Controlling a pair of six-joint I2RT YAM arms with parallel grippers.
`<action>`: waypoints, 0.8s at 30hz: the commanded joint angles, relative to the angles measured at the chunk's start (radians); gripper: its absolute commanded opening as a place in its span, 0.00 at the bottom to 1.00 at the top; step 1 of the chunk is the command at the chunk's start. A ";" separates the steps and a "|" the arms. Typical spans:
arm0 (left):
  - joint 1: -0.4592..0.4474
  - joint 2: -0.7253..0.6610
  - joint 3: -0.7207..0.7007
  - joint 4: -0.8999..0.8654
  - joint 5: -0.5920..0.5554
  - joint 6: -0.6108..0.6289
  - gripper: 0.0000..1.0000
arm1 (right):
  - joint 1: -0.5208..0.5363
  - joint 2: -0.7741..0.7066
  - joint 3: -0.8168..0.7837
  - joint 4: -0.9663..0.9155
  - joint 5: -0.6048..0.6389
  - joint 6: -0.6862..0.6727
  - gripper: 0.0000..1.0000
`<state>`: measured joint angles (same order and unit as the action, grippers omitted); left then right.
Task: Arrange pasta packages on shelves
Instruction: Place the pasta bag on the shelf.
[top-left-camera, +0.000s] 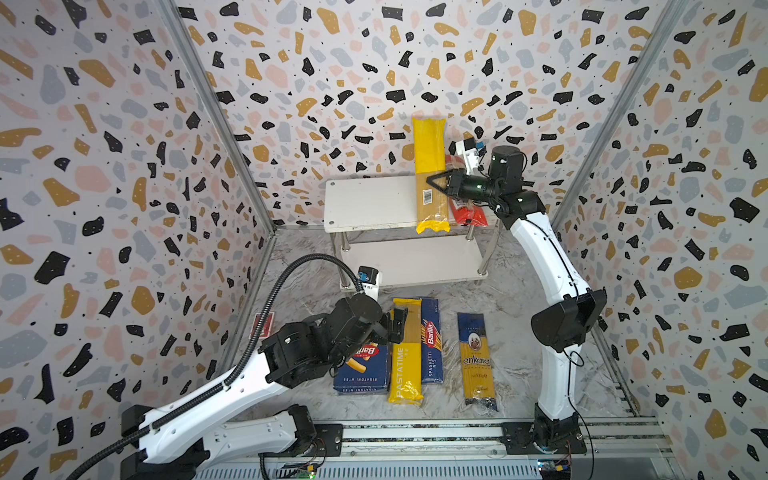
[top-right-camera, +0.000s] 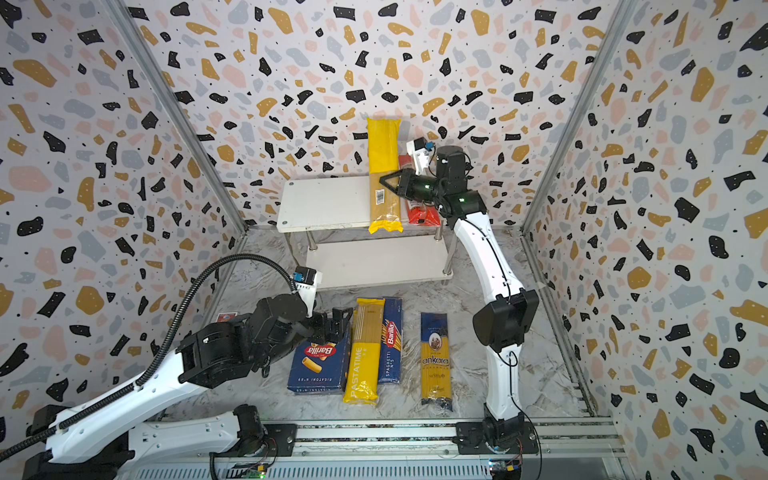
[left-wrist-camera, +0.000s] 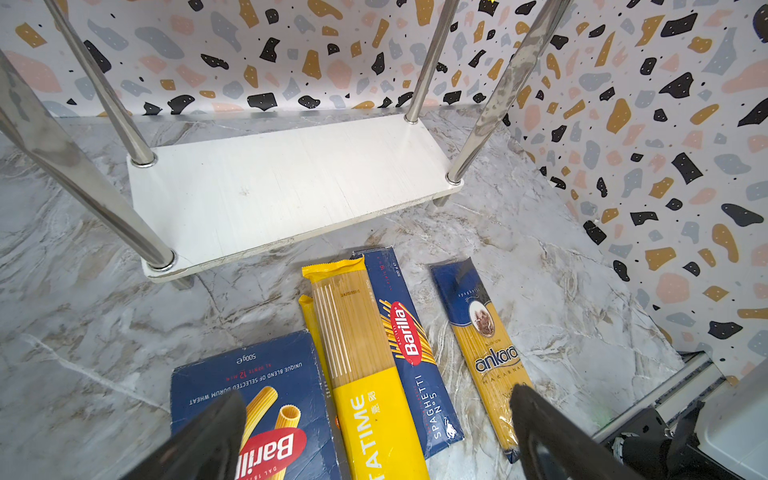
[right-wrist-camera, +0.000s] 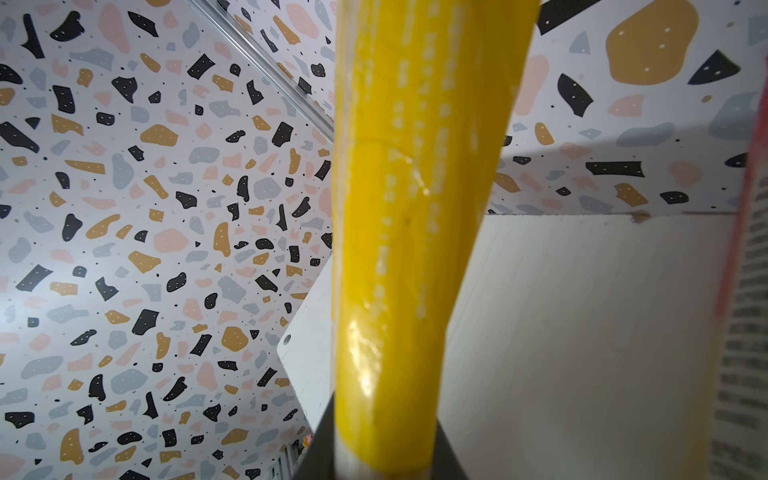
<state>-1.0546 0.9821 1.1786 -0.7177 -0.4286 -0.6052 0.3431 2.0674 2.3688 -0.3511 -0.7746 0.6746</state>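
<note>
- Rack (top-left-camera: 365, 203) sits upper centre in both top views, red bag (top-left-camera: 467, 215) on its top board.
- Right end effector (top-left-camera: 432, 183) clamped on a yellow bag (top-left-camera: 429, 153), held over that board just beside the red one.
- Left end effector (top-left-camera: 397, 324) gaping wide, lower centre, over the Pastatime bag (top-left-camera: 406, 365) on the desk (top-left-camera: 515, 353).

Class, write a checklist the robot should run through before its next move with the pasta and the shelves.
1. Right pincer shut on the yellow bag: ok.
2. Yellow bag resting flat on the top shelf: no.
3. Free room on the top shelf beside it: ok.
4. Red bag lying on the top shelf: ok.
5. Left pincer open: ok.
6. Lower shelf has room: ok.
</note>
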 joint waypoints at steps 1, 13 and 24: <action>0.005 -0.005 -0.004 0.015 -0.016 0.013 0.99 | -0.003 -0.044 0.065 0.147 -0.031 -0.014 0.15; 0.005 -0.015 -0.028 0.030 0.000 0.015 0.99 | 0.007 -0.038 0.020 0.106 -0.032 -0.021 0.32; 0.005 -0.037 -0.033 0.030 0.003 0.013 0.99 | 0.015 -0.062 -0.012 0.065 0.009 -0.048 0.40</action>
<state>-1.0546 0.9558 1.1591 -0.7124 -0.4278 -0.6044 0.3538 2.0674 2.3596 -0.2993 -0.7746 0.6460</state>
